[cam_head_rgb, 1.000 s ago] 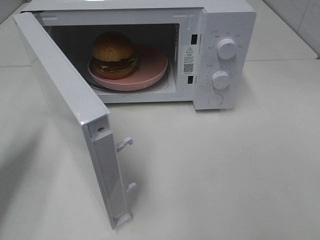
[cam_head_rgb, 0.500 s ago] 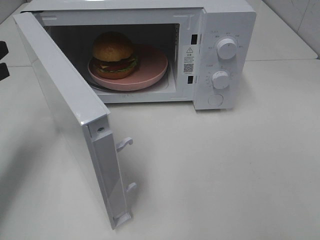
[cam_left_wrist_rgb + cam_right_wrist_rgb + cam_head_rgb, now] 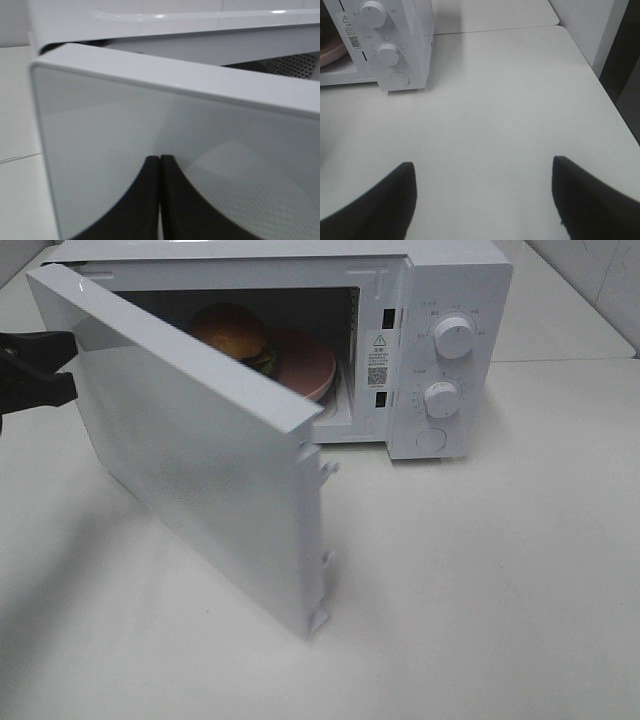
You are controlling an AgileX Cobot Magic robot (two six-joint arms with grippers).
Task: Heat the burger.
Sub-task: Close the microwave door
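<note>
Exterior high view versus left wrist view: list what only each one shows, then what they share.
Only the exterior high view: the burger on the pink plate inside the microwave, and the two knobs.
Only the left wrist view: the left gripper is shut, with its fingers pressed together close to the outer face of the door. Whether they touch it cannot be told.
Both: the partly open door, the left gripper beside it, and the white table.
</note>
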